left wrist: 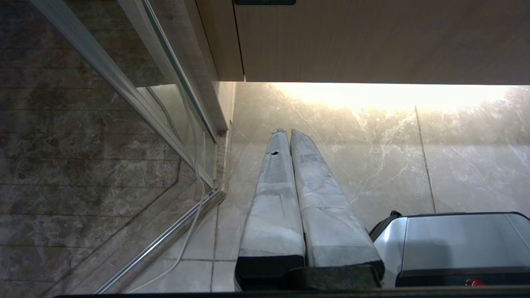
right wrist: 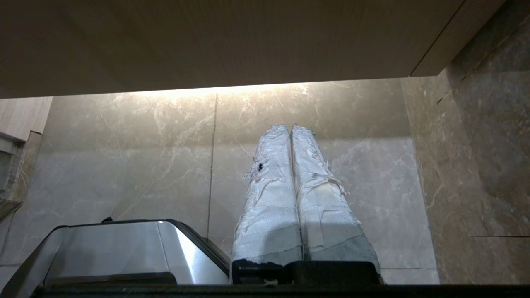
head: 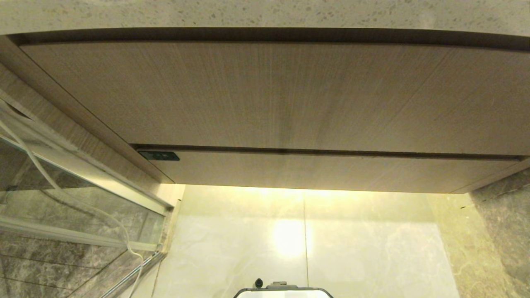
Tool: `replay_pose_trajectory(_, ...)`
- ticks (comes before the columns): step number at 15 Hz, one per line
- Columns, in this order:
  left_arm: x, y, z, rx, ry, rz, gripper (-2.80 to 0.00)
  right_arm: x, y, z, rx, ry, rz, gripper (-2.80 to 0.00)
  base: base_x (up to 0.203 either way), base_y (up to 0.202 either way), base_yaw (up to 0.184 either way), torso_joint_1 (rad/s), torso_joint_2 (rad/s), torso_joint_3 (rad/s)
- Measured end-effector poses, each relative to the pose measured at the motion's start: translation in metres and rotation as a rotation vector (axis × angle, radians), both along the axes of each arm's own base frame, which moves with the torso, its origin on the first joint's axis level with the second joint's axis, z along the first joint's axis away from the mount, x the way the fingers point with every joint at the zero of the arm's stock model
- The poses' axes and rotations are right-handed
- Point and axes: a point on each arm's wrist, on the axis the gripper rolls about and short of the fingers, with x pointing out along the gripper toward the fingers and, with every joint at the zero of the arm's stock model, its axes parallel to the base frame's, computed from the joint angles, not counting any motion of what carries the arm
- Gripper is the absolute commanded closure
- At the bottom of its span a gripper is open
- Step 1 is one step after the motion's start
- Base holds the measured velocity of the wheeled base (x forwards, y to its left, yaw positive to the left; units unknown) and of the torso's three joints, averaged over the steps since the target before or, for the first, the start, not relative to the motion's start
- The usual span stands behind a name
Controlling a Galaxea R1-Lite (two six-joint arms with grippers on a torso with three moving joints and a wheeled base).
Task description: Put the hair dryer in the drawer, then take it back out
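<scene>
Hanging low with fingers pressed together, left gripper [left wrist: 290, 133] and right gripper [right wrist: 291, 127] hold nothing. Drawer [head: 331, 169] sits shut, well above the fingertips; dryer unseen. Rising blind risks striking its underside.

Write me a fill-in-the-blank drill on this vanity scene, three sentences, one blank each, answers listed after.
1. The wood-grain drawer under the taller panel is ____, its front flush with the cabinet.
2. The left gripper and the right gripper both point mostly forward over the marble floor, each with its fingers ____.
3. The hair dryer is ____ in all three views.

Missing words: closed; shut; not visible
</scene>
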Motion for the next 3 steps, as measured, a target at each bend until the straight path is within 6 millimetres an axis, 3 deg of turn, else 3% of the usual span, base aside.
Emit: replay_pose_trajectory(3, 0.0000, 0.0000, 0.0000, 0.000, 0.000, 0.000, 0.00, 0.0000, 0.0000, 0.0000, -0.001, 0.000, 0.000, 0.00, 0.000, 0.000, 0.000, 0.000, 0.00, 0.000)
